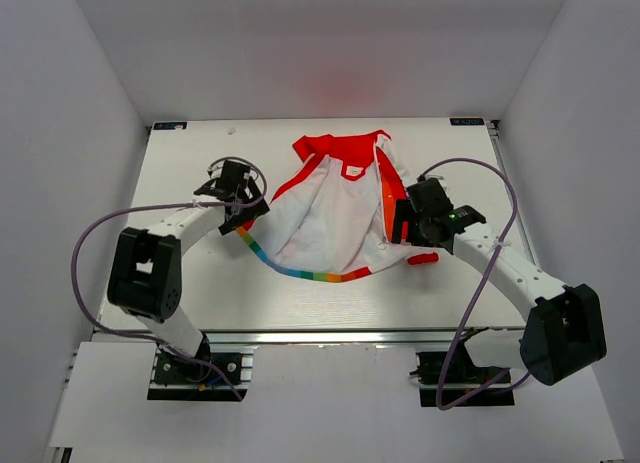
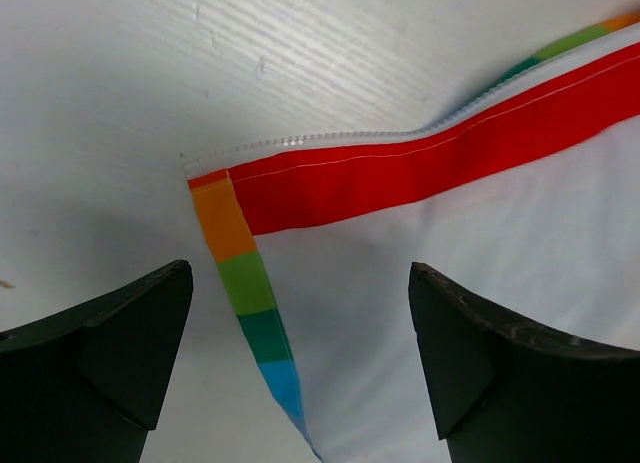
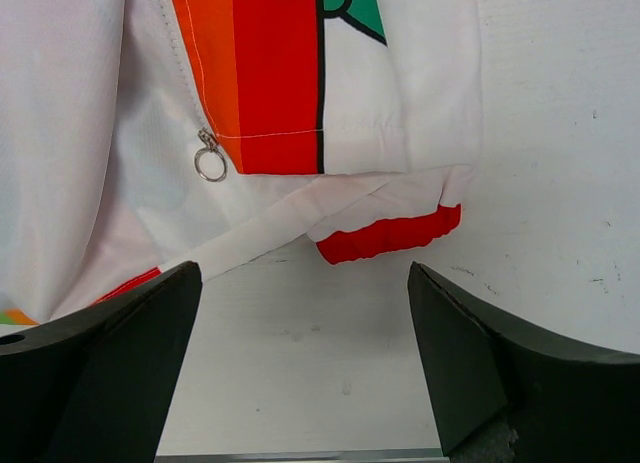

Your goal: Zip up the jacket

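Spread open on the white tabletop (image 1: 190, 163), pale lining up: the jacket (image 1: 330, 218), with its red hood (image 1: 335, 143) at the far end and its rainbow hem (image 1: 300, 273) curving along the near side. Zipper undone, the two front edges well apart across the jacket's width. Right front panel folded inward over the lining, printed outside showing. At the jacket's lower left corner, the left pincer (image 1: 243, 215), jaws spread wide and gripping nothing. From its wrist camera, both dark fingers (image 2: 120, 343) clear of the cloth, the corner lying between and beyond them. Running right from that corner, a red band (image 2: 420, 173) with a line of pale zipper teeth (image 2: 300, 141) along its outer edge. Below the corner, orange, green and blue blocks of the hem stepping toward the camera. At the jacket's right front edge, the right pincer (image 1: 403, 223), likewise wide open and empty. From its wrist camera, a small metal pull ring (image 3: 210, 164) resting on white fabric beside an orange and red stripe. Just right of the ring and nearer the camera, a red cuff (image 3: 390, 235) poking out beneath a folded white flap. Bare tabletop in the gap between the two fingers, on the near side of the jacket.
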`<state>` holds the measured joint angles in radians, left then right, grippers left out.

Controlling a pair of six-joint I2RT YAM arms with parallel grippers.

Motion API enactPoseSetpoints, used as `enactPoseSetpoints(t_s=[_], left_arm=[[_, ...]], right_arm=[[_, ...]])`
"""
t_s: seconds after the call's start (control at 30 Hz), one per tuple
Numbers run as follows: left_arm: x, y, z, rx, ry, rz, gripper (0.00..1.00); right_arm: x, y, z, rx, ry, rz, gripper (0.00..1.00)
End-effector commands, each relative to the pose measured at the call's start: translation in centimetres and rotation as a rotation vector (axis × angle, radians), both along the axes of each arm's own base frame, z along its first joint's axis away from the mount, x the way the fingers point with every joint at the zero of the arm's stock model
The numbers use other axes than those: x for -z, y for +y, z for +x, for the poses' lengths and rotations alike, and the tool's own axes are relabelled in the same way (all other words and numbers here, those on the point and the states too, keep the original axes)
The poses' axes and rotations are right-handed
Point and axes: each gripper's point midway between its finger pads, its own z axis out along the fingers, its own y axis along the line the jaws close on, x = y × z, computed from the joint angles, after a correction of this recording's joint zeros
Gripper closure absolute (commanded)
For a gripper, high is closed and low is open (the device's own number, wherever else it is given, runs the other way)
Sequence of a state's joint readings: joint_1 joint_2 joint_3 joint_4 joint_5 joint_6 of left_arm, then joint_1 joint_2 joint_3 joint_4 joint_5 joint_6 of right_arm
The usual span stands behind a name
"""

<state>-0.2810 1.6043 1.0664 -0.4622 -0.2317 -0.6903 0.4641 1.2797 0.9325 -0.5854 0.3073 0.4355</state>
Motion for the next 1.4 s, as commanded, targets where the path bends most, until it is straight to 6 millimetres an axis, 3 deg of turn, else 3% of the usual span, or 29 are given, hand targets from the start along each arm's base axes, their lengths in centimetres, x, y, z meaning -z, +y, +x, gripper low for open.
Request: enactPoseSetpoints(t_s=[0.0,0.23,0.33,0.4,0.43,0.5,0.53,0.6,0.63,0.77,0.9,0.93,1.0,1.03,1.1,1.13,1.2,1.23,1.3,1.37], left_arm=[[2.9,-0.8,-0.5,0.032,0.092,-0.032,0.02],[7.7,0.5,-0.9,-0.044,0.235,0.026,0.03],[9.2,1.1,-1.2,-0.076,0.287,0.05,0.12],[10.7,1.0,-1.5,-0.078,0.323,0.038,0.25],[11.1,1.2,-1.8,-0.084,0.336,0.037,0.39],[11.7,1.1,-1.9,-0.086,0.345,0.029,0.49],[11.8,1.1,-1.9,-0.085,0.348,0.026,0.65],[11.2,1.1,-1.7,-0.084,0.333,0.021,0.85],[10.9,1.1,-1.5,-0.085,0.325,0.025,1.0],[8.1,1.8,-0.5,-0.093,0.261,0.061,1.0],[3.0,2.4,0.3,-0.097,0.133,0.138,1.0],[0.9,1.4,0.3,-0.073,0.074,0.153,1.0],[-1.5,1.1,0.0,-0.066,0.019,0.248,1.0],[-3.1,-1.5,-0.2,-0.006,-0.029,0.272,1.0],[-4.9,-3.3,-0.9,0.058,-0.076,0.361,1.0],[-5.7,-6.4,-1.8,0.142,-0.106,0.379,1.0],[-5.6,-8.3,-3.0,0.222,-0.113,0.474,1.0],[-5.4,-10.8,-4.7,0.312,-0.128,0.516,1.0],[-4.4,-12.2,-6.7,0.389,-0.095,0.646,1.0],[-3.3,-14.8,-9.4,0.502,-0.066,0.752,1.0]], right_arm=[[-0.8,-0.2,0.5,0.0,-0.016,-0.01,0.11],[-0.8,-0.6,0.1,0.014,-0.019,-0.014,0.11],[-1.0,-0.9,-0.1,0.025,-0.022,-0.017,0.11],[-1.0,-1.1,-0.2,0.029,-0.025,-0.022,0.11],[-1.2,-1.2,-0.3,0.031,-0.03,-0.023,0.11],[-1.5,-1.3,-0.2,0.034,-0.041,-0.024,0.11],[-1.7,-1.3,-0.2,0.036,-0.048,-0.021,0.11],[-1.8,-1.3,-0.2,0.037,-0.052,-0.021,0.11],[-1.8,-1.4,-0.3,0.037,-0.052,-0.023,0.11],[-1.8,-1.4,-0.1,0.041,-0.054,-0.023,0.11],[-1.6,-1.5,-0.2,0.043,-0.058,-0.026,0.12],[-1.7,-1.5,-0.2,0.042,-0.061,-0.027,0.12],[-1.6,-1.6,-0.2,0.047,-0.062,-0.027,0.12],[-1.6,-1.6,-0.2,0.048,-0.065,-0.025,0.12],[-1.4,-1.7,-0.4,0.052,-0.062,-0.028,0.12],[-1.3,-1.8,-0.5,0.056,-0.059,-0.03,0.12],[-1.2,-2.4,-0.6,0.109,-0.054,-0.041,0.11],[-1.2,-2.7,-1.0,0.123,-0.04,-0.048,0.11],[-1.3,-3.4,-1.1,0.172,-0.04,-0.052,0.11],[-1.2,-4.0,-1.5,0.214,-0.032,-0.047,0.11]])
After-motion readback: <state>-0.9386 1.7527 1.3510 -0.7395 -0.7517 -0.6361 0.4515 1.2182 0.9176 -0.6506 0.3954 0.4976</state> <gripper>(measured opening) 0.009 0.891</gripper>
